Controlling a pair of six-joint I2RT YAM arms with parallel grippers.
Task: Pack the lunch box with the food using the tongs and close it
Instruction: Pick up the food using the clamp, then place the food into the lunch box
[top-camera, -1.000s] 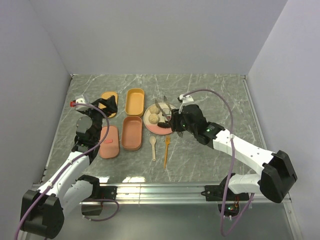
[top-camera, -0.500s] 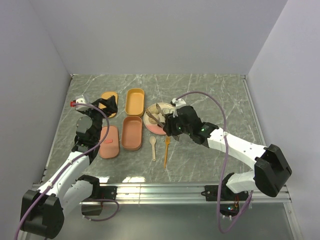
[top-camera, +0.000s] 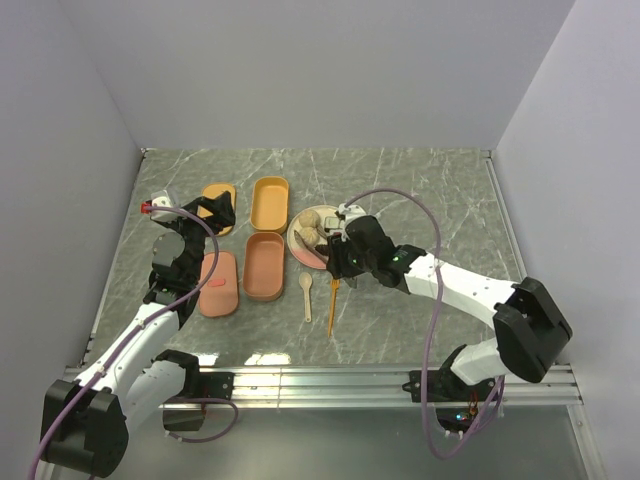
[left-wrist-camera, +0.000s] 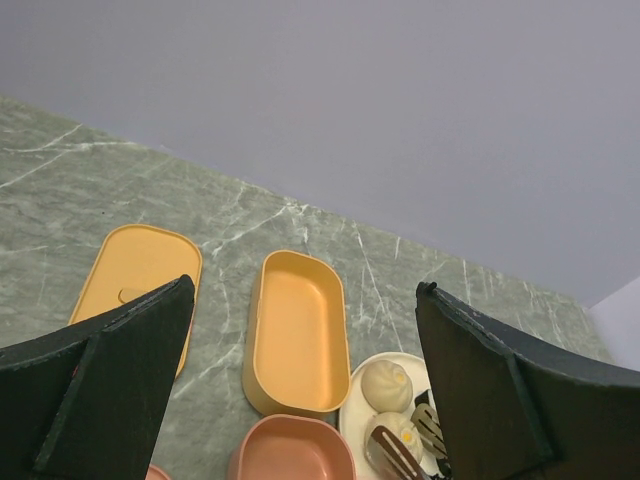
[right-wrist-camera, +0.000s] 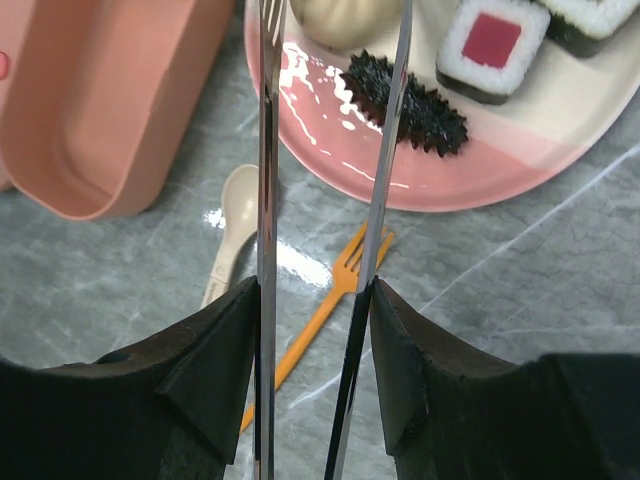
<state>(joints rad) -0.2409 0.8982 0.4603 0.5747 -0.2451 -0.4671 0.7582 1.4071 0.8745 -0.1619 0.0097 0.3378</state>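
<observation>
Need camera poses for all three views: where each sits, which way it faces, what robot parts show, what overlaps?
Top external: high behind the bases, looking down and forward over the table; both arms whole, left gripper, right gripper.
Left wrist: on the left arm, facing the back wall over the yellow box and plate; its open fingers frame the view.
Right wrist: looking down along the tongs clamped between its fingers at the plate, orange fork and spoon.
Shared: all three see the plate of food.
</observation>
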